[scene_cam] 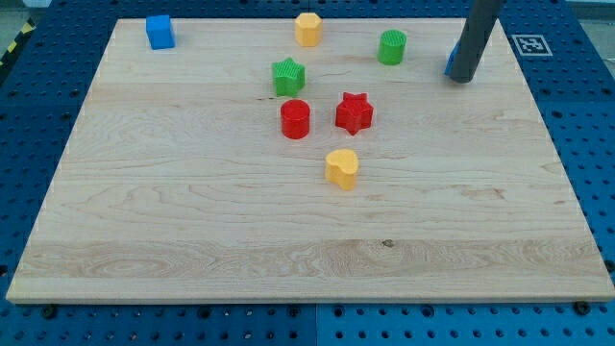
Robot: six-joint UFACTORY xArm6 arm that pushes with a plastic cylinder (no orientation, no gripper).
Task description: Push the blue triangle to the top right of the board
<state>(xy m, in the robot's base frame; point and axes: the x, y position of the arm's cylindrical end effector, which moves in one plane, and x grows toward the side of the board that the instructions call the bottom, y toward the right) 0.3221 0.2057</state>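
My tip (462, 78) rests on the board near the view's top right. The blue triangle (449, 63) is almost wholly hidden behind the rod; only a thin blue sliver shows at the rod's left edge, touching it. The green cylinder (391, 47) stands to the left of the tip.
A blue cube (159, 32) sits at the top left, a yellow hexagon block (307, 29) at top centre. A green star (287, 76), red cylinder (295, 119), red star (354, 112) and yellow heart-shaped block (341, 167) cluster mid-board. A fiducial marker (529, 44) lies off the board's top right corner.
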